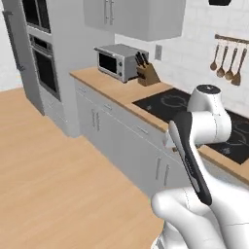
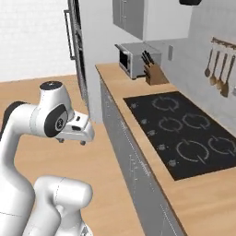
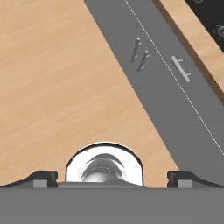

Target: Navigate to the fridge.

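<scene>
Fridge (image 1: 24, 85) seemingly well beyond jaws.

A wood floor (image 1: 53, 160) is seen at 8 o'clock, grey cabinets (image 1: 121, 136) under a wooden counter (image 1: 104, 82) centrally, and a white brick wall (image 1: 194, 53) at 2 o'clock.

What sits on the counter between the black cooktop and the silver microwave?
A wooden knife block with dark-handled knives, standing just right of the silver microwave, then bare wooden counter up to the black cooktop, in the left base view.

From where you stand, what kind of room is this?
A kitchen, rendered: a black cooktop set in a wooden counter, a toaster oven beside a knife block, and built-in ovens.
</scene>
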